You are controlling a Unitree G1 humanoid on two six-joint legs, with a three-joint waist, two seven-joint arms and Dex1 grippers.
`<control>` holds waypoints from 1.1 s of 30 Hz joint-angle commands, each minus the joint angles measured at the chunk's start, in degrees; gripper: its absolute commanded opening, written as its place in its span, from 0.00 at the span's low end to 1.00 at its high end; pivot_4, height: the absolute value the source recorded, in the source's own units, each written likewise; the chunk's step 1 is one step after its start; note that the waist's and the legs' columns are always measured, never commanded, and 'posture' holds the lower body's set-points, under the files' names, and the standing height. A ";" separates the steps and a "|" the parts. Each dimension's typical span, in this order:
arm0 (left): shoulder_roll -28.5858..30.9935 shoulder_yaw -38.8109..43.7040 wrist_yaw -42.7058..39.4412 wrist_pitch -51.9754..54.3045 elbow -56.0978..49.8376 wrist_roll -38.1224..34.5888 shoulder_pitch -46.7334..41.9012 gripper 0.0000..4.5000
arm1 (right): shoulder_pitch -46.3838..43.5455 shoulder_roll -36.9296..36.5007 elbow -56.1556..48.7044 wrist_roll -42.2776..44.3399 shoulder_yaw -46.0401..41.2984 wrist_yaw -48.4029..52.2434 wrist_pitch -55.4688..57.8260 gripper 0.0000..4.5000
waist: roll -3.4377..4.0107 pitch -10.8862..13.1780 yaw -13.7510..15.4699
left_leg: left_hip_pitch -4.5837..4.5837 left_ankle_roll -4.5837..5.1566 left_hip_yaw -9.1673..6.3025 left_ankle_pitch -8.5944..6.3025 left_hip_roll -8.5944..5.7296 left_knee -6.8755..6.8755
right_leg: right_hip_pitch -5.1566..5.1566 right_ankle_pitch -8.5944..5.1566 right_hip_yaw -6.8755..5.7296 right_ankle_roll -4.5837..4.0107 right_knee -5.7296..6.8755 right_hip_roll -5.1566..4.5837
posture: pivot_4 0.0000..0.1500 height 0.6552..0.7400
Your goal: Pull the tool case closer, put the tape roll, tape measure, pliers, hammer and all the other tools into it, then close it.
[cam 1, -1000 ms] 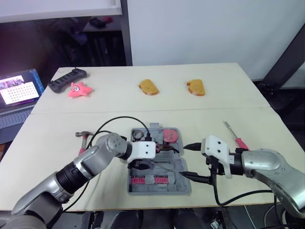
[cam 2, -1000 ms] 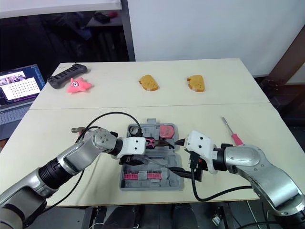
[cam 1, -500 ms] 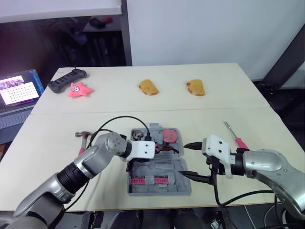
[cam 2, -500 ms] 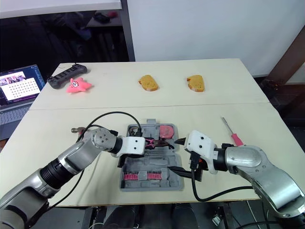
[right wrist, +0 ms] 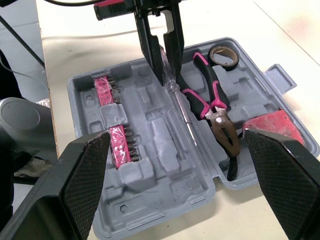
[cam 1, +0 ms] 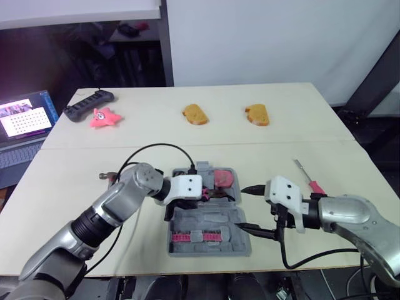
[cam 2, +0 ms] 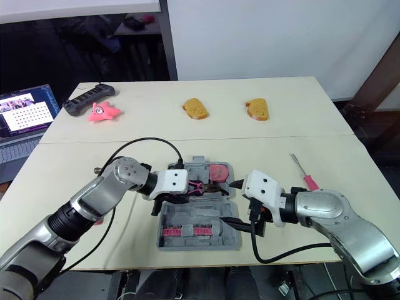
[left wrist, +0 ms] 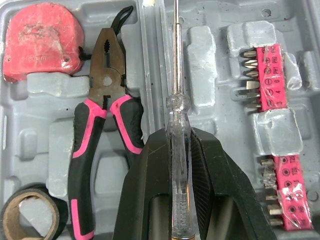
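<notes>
One open grey case [cam 1: 212,250] lies at the near edge of the table [cam 1: 187,144]. The left gripper [left wrist: 178,135] pinches one clear screwdriver [left wrist: 178,112] over the case's middle. Inside lie one pliers [left wrist: 107,75], one tape measure [left wrist: 42,37], one tape roll [left wrist: 27,217] and two pink bit strips [left wrist: 265,75]. The right gripper [cam 1: 244,209], spread wide and empty, hovers at the case's right side. One hammer [cam 1: 105,177] lies left of the case and one pink screwdriver [cam 1: 312,183] right of it. Farther back are two bread pieces [cam 1: 195,114], one pink toy [cam 1: 103,117], one power strip [cam 1: 87,103] and one laptop [cam 1: 25,122].

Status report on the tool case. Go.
Left gripper shut on clear screwdriver over open tool case. Right gripper open beside it. Pliers, tape measure, tape roll in; hammer and pink screwdriver on the table.
</notes>
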 commanded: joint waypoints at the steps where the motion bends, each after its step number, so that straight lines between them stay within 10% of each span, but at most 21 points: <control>1: 1.35 0.78 -2.10 9.79 -4.75 -1.64 -2.79 0.01 | -0.26 0.31 -0.65 -0.27 -0.49 -0.03 -1.03 1.00 | 0.00 0.00 -0.06 | 0.00 0.00 0.00 0.00 0.00 0.00 | 0.00 0.00 0.00 0.00 0.00 0.00 | 1.00 0.79; 8: 2.40 -1.79 -2.30 26.74 -10.58 -3.96 -8.08 0.01 | -0.52 0.88 -0.46 -0.74 0.29 -0.36 -1.05 1.00 | -0.02 0.01 -0.26 | 0.02 0.03 -0.01 -0.01 0.00 0.00 | 0.04 -0.02 0.00 0.04 0.02 0.03 | 1.00 0.79; 18: 3.11 -3.68 0.93 24.92 -10.06 -5.18 -7.00 0.01 | -0.58 1.34 -0.81 -1.00 0.81 -1.19 -0.60 1.00 | -0.02 0.01 -1.44 | 0.05 0.01 -0.04 0.00 0.01 -0.01 | 0.04 -0.03 0.02 0.03 0.04 0.03 | 1.00 0.79; 33: 8.56 32.53 18.68 38.78 -5.06 -12.37 11.24 0.01 | 2.08 1.04 -3.36 -0.90 0.57 -2.97 0.30 1.00 | -0.02 0.01 -1.38 | 0.14 0.02 -0.04 -0.01 0.01 -0.04 | 0.07 -0.04 0.04 0.02 0.04 0.00 | 1.00 0.79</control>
